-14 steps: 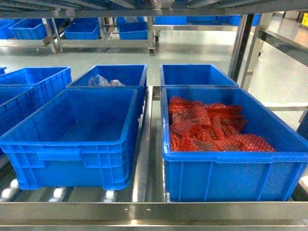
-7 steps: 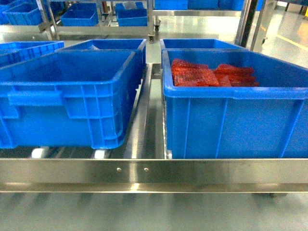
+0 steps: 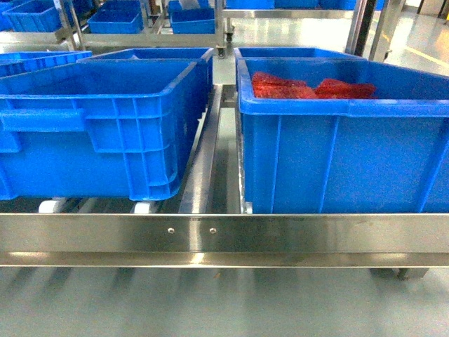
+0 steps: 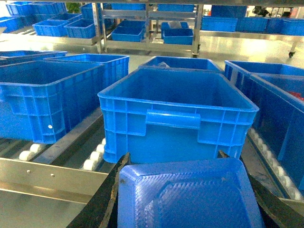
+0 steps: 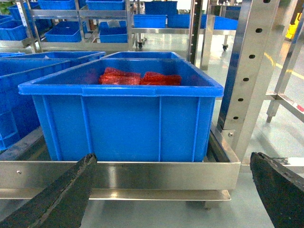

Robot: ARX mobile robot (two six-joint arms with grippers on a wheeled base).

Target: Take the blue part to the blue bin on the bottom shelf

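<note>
Blue part (image 4: 187,197): glossy moulded plastic, fine ribbed texture, raised rim with rounded corners. It sits low and near in my left wrist view, clamped between the two dark fingers (image 4: 102,199) of my left gripper (image 4: 190,190), which press its left and right edges.

Just beyond it, the empty blue bin (image 4: 176,116) on the bottom shelf (image 3: 280,233), handle facing me, top open.

Count on the shelf front from the head view: two bins in the near row, left bin empty, right bin (image 3: 344,140) holding red mesh packets (image 3: 309,87); two more bins behind them. Further bins to the far left.

A steel rail (image 3: 203,154) runs in the gap between the near pair. White rollers (image 3: 144,207) show under the left bin. Front rail carries two screws (image 3: 190,229).

Right gripper (image 5: 175,190): fingers spread wide apart, holding nothing, facing the right bin's front wall. A perforated upright (image 5: 247,71) stands just right of that bin.
</note>
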